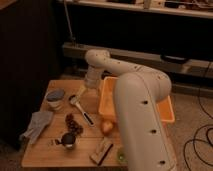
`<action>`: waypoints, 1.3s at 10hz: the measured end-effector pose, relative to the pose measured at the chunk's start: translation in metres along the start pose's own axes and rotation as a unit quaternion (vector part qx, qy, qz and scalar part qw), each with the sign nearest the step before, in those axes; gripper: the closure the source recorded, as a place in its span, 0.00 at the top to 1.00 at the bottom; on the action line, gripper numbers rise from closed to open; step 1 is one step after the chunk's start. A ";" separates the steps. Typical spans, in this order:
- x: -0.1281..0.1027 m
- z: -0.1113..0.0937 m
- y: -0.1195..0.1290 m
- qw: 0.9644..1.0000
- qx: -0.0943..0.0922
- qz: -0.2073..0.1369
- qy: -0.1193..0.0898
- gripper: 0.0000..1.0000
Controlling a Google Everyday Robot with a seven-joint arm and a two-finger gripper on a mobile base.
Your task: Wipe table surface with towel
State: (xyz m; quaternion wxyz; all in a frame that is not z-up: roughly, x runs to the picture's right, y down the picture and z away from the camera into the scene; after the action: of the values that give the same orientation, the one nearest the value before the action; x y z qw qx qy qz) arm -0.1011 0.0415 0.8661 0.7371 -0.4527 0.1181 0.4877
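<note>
Over the table (pixel 42 154) hovers the gripper (pixel 84 92), open and empty: approach step, next reaching eight o'clock for the towel (pixel 36 125).

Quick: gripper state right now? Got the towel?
Gripper: open and empty; it hangs over the table beside the orange bin; the towel lies apart at the left edge.
</note>
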 end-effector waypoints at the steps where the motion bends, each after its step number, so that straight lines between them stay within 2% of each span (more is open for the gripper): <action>1: 0.000 0.000 0.000 1.000 0.000 0.000 0.000 0.80; 12: 0.001 0.001 0.001 1.000 0.001 -0.002 0.001 0.80; 13: 0.000 -0.002 0.007 1.000 0.005 -0.020 -0.003 0.80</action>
State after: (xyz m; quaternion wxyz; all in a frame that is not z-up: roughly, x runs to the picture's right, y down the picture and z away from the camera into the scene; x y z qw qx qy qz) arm -0.1064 0.0406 0.8609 0.7496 -0.4497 0.1090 0.4733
